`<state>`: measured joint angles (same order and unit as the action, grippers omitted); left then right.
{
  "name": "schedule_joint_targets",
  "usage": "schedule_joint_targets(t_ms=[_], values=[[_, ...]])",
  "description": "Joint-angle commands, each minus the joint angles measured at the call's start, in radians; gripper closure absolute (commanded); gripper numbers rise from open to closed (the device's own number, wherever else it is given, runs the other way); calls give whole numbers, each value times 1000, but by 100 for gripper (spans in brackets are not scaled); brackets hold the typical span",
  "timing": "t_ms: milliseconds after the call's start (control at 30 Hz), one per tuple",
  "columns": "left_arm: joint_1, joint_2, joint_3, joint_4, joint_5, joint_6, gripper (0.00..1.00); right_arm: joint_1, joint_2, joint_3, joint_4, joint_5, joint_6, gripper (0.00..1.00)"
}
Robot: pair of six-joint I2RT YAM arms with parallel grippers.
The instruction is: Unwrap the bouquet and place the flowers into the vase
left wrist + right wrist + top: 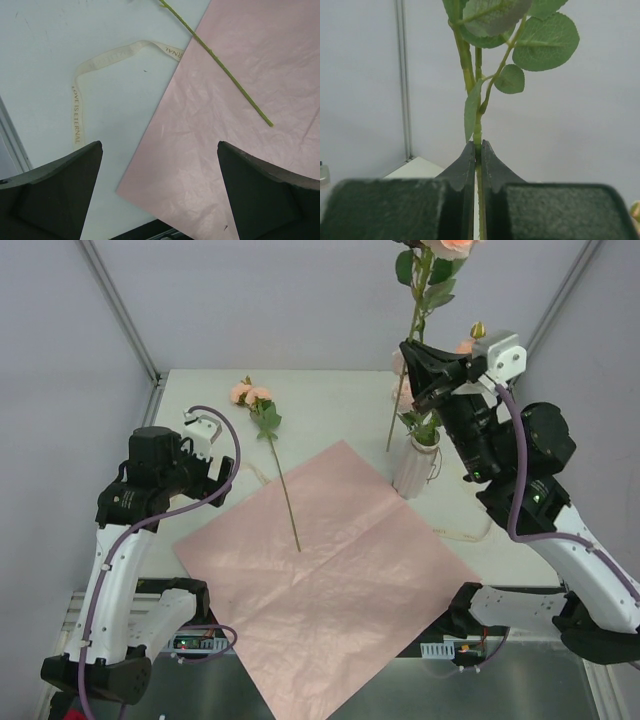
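The pink paper sheet (330,570) lies unfolded flat on the table. One rose (262,415) lies on the table with its stem (225,70) running onto the paper. The off-white vase (415,468) stands at the sheet's back-right edge with leaves and pink blossoms (402,368) in it. My right gripper (478,147) is shut on the stem of another rose (425,280), held upright and high. That stem's lower end hangs just left of the vase rim. My left gripper (160,145) hovers open over the paper's left edge with nothing between its fingers.
A cream ribbon (100,62) lies loose on the table left of the paper. White enclosure walls with metal posts (120,310) close in the back and sides. The arm bases sit at the near edge.
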<state>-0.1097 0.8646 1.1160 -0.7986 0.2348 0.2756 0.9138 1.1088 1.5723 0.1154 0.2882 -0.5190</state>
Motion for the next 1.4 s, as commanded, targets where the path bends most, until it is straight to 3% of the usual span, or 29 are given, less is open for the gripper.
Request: schedule_joint_targets(t_ms=[0, 333, 533, 800, 1367], values=[[7, 1, 18, 1, 24, -3, 1, -3, -84, -67, 107, 78, -137, 99], [7, 31, 53, -4, 35, -7, 1, -49, -202, -139, 127, 215, -210, 99], [7, 39, 64, -5, 40, -6, 1, -113, -208, -230, 294, 268, -213, 99], [7, 39, 71, -13, 37, 8, 1, -242, -164, -250, 339, 272, -89, 99], [7, 44, 47, -10, 40, 19, 1, -377, -115, -298, 297, 259, 89, 99]])
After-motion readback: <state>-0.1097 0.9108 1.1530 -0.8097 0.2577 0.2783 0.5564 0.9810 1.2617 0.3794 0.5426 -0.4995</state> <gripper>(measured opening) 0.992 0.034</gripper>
